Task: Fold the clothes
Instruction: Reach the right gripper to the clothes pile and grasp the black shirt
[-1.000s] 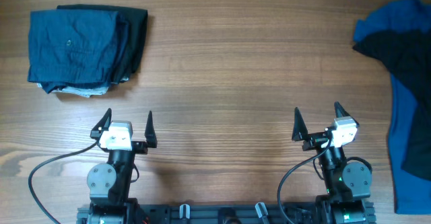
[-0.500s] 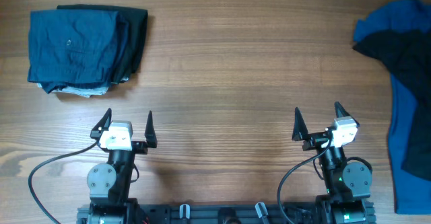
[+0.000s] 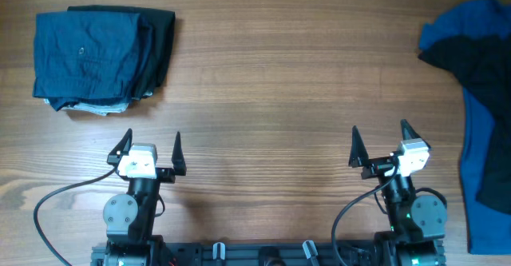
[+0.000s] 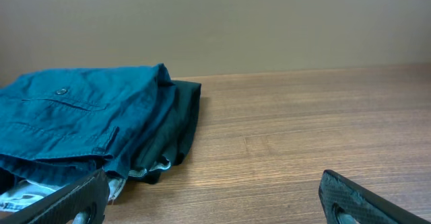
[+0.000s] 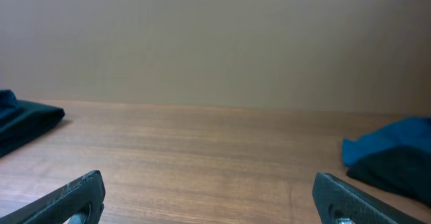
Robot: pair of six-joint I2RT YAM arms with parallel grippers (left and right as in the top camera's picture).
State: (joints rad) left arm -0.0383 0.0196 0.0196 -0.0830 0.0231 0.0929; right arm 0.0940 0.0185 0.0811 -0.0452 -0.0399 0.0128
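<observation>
No legible text, label, brand or number on anything in view.

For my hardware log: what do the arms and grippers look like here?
The left gripper and right gripper have pointed black fingers on a white block. A black cable loops from each arm. The left arm's round joint is grey; the right's is darker with a green light.

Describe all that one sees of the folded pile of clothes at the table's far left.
The folded pile lies flat on the wooden table, far left. The top piece is blue woven cloth with a small button. A darker, almost black piece shows along its right side, some light cloth under the near edge. Only the table touches it.
</observation>
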